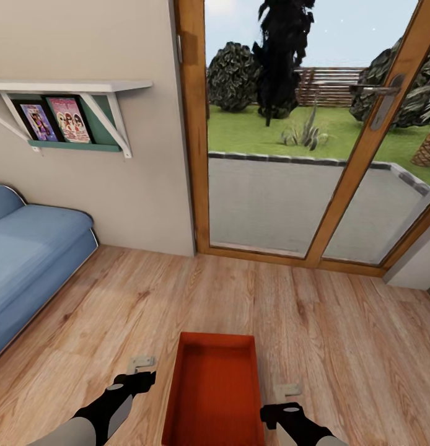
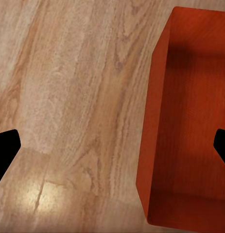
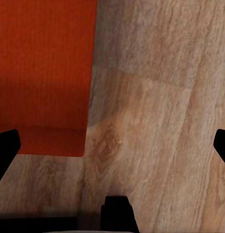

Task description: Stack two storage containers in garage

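From the head camera, an orange-red rectangular thin-walled plastic storage container (image 1: pixel 216 390) sits open side up on the light wood plank floor (image 1: pixel 314 322) of the living room, between the left gripper (image 1: pixel 139 365) and the right gripper (image 1: pixel 285 393), near a blue sofa (image 1: pixel 29 254), a white wall shelf with framed pictures (image 1: pixel 72 105) and wood-framed glass doors (image 1: pixel 320 136) onto a garden. In the left wrist view the container (image 2: pixel 187 121) stands just beside the widely parted black fingertips (image 2: pixel 5 148), which hold nothing above the planks. In the right wrist view that gripper's fingertips (image 3: pixel 5 145) are likewise spread apart and empty, with the container's ribbed wall (image 3: pixel 44 73) beside them.
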